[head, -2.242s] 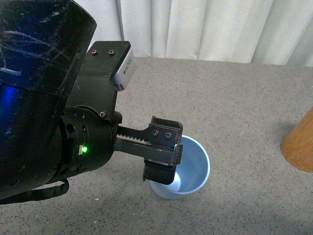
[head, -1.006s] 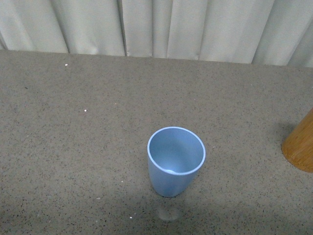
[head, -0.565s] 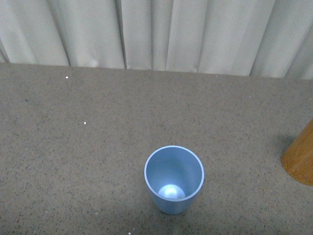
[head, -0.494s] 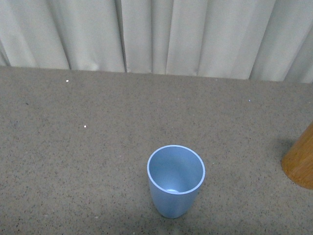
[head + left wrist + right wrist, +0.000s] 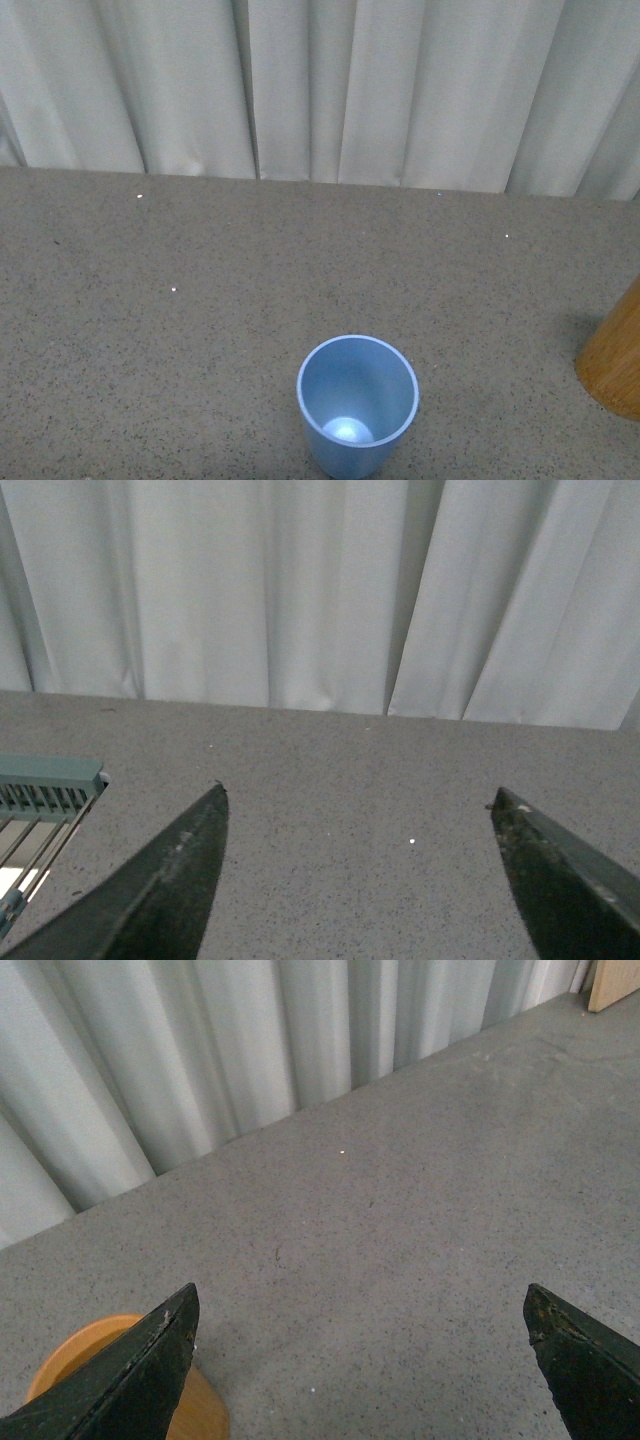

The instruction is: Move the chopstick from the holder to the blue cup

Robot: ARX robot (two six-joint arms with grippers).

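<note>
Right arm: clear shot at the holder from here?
Likely yes. In the right wrist view the right gripper is open, the holder shows close by, and only bare table lies around it. No chopstick shows in any view, though.

Soft, even, rather dim light fills all three views. The blue cup [image 5: 356, 405] shows a pale glint on its inner floor; the holder [image 5: 615, 360] casts a faint shadow leftward across the bench [image 5: 200, 350]. Slight grain.

Left end effector [image 5: 358, 790] and right end effector [image 5: 361, 1289] have dark, wedge-shaped, tapering fingers [image 5: 170, 880]
</note>
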